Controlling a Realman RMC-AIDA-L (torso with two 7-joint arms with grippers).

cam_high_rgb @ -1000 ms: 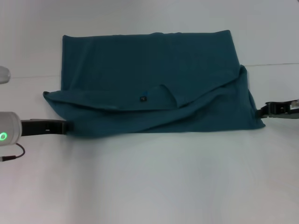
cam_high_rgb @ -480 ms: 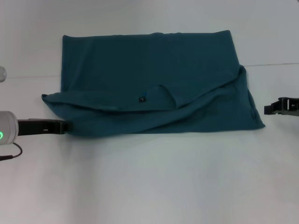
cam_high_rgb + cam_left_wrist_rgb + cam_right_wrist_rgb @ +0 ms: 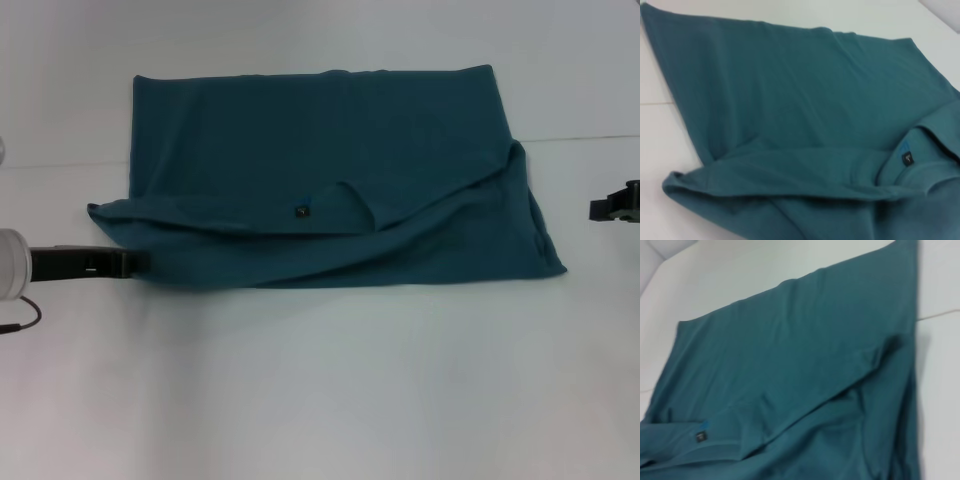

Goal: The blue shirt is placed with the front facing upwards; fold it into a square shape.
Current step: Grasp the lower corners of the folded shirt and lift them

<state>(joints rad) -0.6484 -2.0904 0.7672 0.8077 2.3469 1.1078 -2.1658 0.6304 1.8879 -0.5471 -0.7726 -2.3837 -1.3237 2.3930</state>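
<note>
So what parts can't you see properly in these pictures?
- The blue shirt: its front is folded under in every view, so any print is hidden.
- Its small label: too tiny in the head view and blurred in both wrist views to read.
- The right gripper: cut off by the head view's edge, clear of the shirt.
- The left gripper: its tip meets the shirt's near left edge; whether it grips cloth is unclear.

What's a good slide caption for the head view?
Half-folded blue shirt on white table; left hand at its corner, right hand apart.
</note>
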